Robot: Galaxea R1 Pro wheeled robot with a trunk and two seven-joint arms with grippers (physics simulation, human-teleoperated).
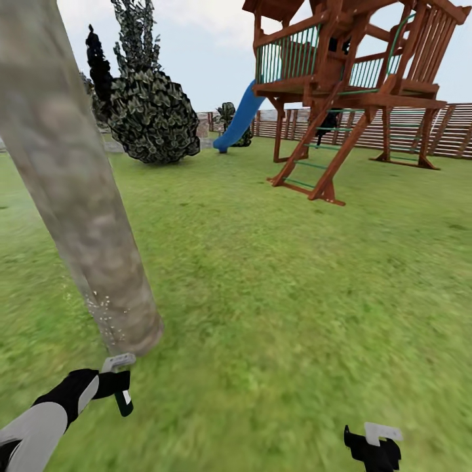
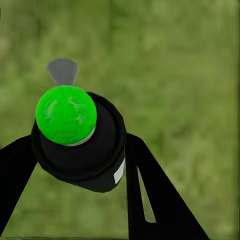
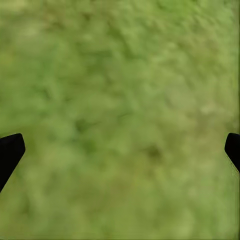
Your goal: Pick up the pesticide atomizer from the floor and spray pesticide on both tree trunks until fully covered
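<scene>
A thick, smooth, mottled grey-tan tree trunk leans across the left of the head view, and its base meets the lawn just ahead of my left arm. Small white specks dot the trunk's lower part. My left gripper is shut on the pesticide atomizer, whose grey nozzle points toward the trunk's base. In the left wrist view the atomizer shows a bright green cap and a black body held between the black fingers. My right gripper hangs open over bare grass, holding nothing.
A wooden play tower with a blue slide stands ahead to the right. A dark leafy bush sits behind the trunk, with a narrow dark tree beside it. A brown slat fence closes off the back.
</scene>
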